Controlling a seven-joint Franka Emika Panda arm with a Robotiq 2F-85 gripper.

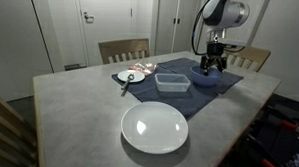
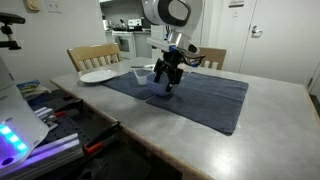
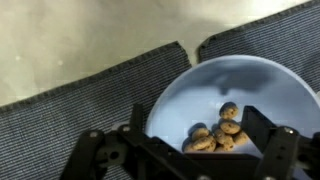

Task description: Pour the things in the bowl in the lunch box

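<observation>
1. The bowl (image 3: 250, 85) is pale blue inside in the wrist view
2. The pieces (image 3: 218, 132) in it are tan and brown
3. The lunch box (image 1: 172, 83) is clear
4. The placemat (image 3: 90, 110) is dark blue-grey with a fine ribbed weave
5. The plate (image 1: 155, 128) and saucer (image 1: 131, 77) are white
6. The table (image 1: 79, 101) is mottled grey
7. The gripper (image 1: 211, 64) is black, the arm (image 1: 224, 14) white
8. The chairs (image 1: 124, 49) are light brown wood

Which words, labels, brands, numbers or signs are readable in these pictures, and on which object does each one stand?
No text can be read in any view.
Small white sign high on the wall in an exterior view: too small and blurred to read.
The bowl, the lunch box and the white plate: no print is visible on them.
</observation>
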